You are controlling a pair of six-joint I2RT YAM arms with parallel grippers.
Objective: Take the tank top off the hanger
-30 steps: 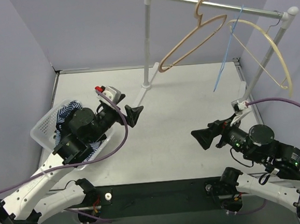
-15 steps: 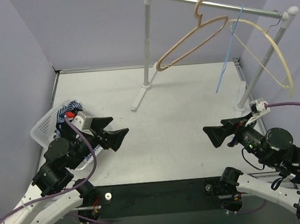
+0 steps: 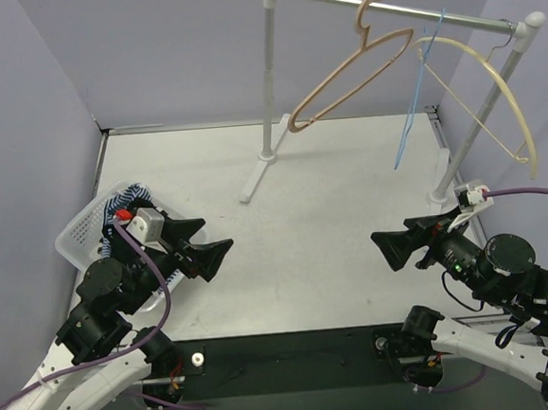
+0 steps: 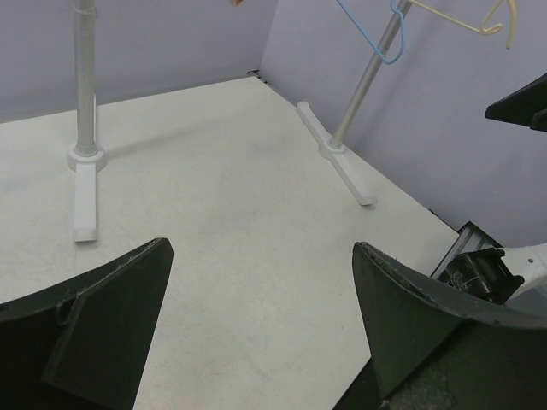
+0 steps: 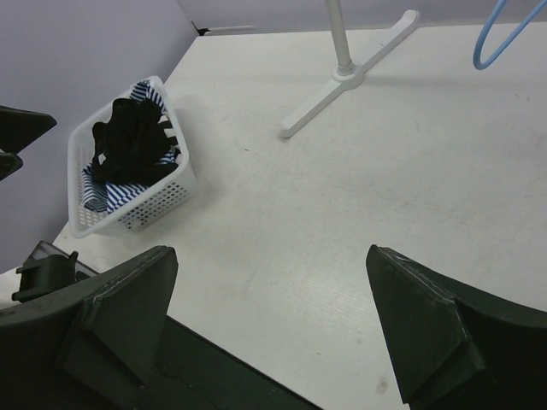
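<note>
Three hangers hang bare on the rack's bar: a tan one, a thin blue one and a cream one. No garment is on any of them. A black garment and a blue-and-white striped one lie in the white basket; I cannot tell which is the tank top. My left gripper hovers open beside the basket, empty, as the left wrist view confirms. Over the table's near right, my right gripper is open and empty.
The rack's left post stands at the back middle with a flat foot. Its right post is at the far right edge. Purple walls close in the table on three sides. A dark strip runs along the near edge.
My left arm has drawn back from above the basket toward the near edge, its gripper now lower and pointing right. The right arm has shifted slightly right. Both grippers stayed open.
</note>
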